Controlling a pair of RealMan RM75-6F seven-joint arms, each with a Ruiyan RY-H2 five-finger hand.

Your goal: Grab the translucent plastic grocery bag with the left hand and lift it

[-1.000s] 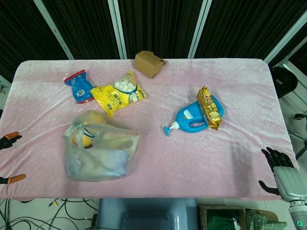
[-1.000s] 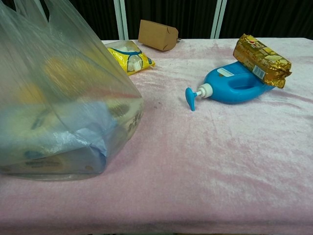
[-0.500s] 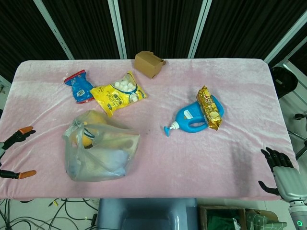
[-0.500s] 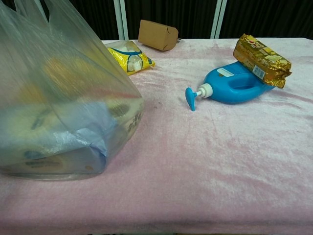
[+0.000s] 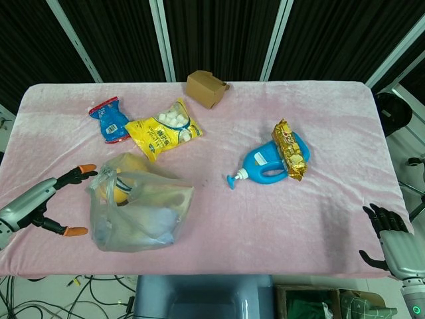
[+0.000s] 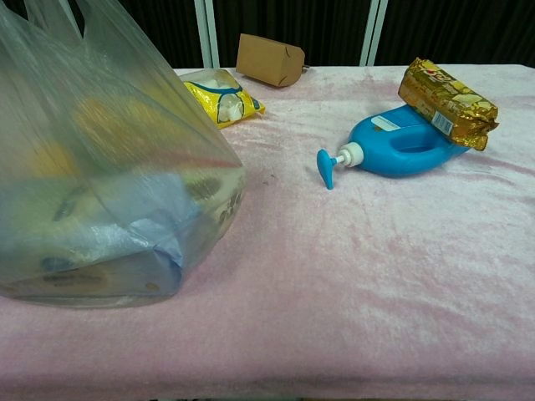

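Note:
The translucent plastic grocery bag (image 5: 138,209) lies on the pink table near its front left edge, stuffed with yellow and blue goods. In the chest view the bag (image 6: 100,175) fills the left side, close to the camera. My left hand (image 5: 41,203) hovers just left of the bag with its orange-tipped fingers spread, one fingertip close to the bag's knotted top; it holds nothing. My right hand (image 5: 390,240) hangs off the table's front right corner, fingers apart and empty. Neither hand shows in the chest view.
A blue detergent bottle (image 5: 265,165) lies right of centre with a gold snack pack (image 5: 291,150) across it. A yellow marshmallow bag (image 5: 163,130), a blue snack packet (image 5: 110,119) and a brown cardboard box (image 5: 206,88) sit further back.
My left hand has come in from the left edge toward the bag, now reaching its side. The bag and the right hand have not moved.

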